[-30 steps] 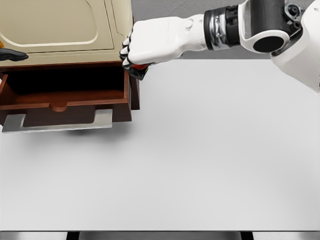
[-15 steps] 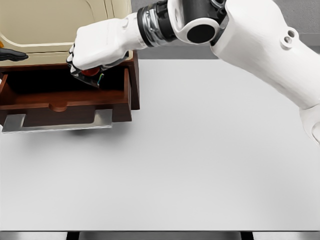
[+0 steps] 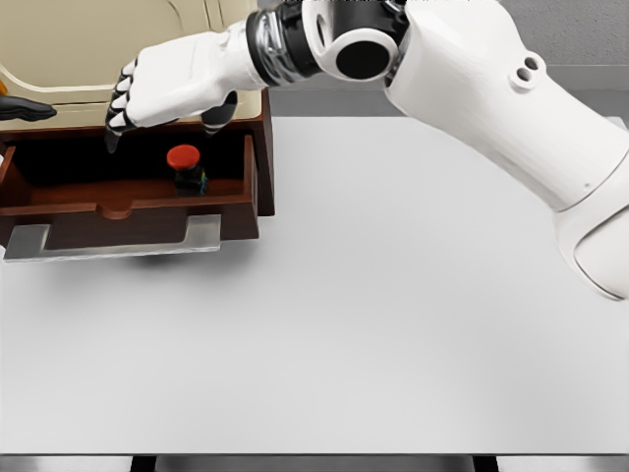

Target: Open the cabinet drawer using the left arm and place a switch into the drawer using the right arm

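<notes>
The brown cabinet drawer stands pulled out at the upper left, with a metal handle across its front. Inside it sits the switch, a dark block with a red round button on top. My right hand hovers just above the drawer with its fingers spread, apart from the switch and holding nothing. A dark fingertip pokes in at the left edge, resting on the cabinet top beside the drawer; the rest of that hand is out of frame.
The beige cabinet body rises behind the drawer. The white table stretches to the right and front, its front edge near the bottom of the view. My right arm crosses the upper right.
The right hand moved left over the drawer carrying the switch, then its fingers spread and let go. The switch now rests inside the drawer.
</notes>
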### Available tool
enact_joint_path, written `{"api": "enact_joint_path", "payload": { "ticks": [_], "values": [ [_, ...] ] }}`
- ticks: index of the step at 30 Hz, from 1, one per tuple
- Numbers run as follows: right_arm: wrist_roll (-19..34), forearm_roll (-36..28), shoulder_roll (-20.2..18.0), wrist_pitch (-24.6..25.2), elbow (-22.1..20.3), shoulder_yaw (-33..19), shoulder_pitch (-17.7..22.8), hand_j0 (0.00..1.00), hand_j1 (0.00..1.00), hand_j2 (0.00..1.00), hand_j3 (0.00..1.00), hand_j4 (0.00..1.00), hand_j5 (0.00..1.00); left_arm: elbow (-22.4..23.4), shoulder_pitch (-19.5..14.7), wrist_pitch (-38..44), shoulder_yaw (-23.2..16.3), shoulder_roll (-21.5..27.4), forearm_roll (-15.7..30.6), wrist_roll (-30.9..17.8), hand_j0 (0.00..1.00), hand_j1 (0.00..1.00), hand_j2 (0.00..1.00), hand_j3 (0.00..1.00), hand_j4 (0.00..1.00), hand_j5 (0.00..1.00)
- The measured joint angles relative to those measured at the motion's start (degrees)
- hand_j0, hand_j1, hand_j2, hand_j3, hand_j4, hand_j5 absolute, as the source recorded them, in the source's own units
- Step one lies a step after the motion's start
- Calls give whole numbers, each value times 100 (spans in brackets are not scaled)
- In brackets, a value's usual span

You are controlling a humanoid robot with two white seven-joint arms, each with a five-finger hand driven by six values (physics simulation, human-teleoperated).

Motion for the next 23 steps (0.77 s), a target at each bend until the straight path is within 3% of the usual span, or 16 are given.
{"api": "enact_joint_path", "payload": {
  "ticks": [2, 6, 9, 13, 17, 23],
  "values": [
    [0, -212, -670, -2, -613, -83, 307, 100, 100, 100, 100, 100, 100, -25, -1, 0, 11, -2, 2, 0, 100, 100, 100, 100, 100, 100],
    [2, -486, -2782, -6, -2317, -160, 1274, 100, 100, 100, 100, 100, 100, -271, -134, 0, 55, -113, -67, 1, 100, 100, 100, 100, 100, 100],
    [2, -545, -3738, -6, -2820, -180, 1775, 100, 100, 100, 100, 100, 100, -391, -223, -2, 69, -501, -208, 1, 100, 100, 100, 100, 100, 100],
    [1, -563, -4243, -3, -3034, -191, 1978, 100, 100, 100, 100, 100, 100, -443, -238, 5, 73, -1163, -489, 0, 100, 100, 100, 100, 100, 100],
    [0, -577, -4381, 0, -3089, -200, 2004, 100, 100, 100, 100, 100, 100, -457, -247, 40, 71, -1513, -575, 0, 100, 100, 100, 100, 100, 100],
    [0, -584, -4473, 1, -3100, -202, 2074, 100, 100, 100, 100, 100, 100, -457, -221, 58, 55, -1668, -596, 0, 100, 100, 100, 100, 100, 100]
  ]
}}
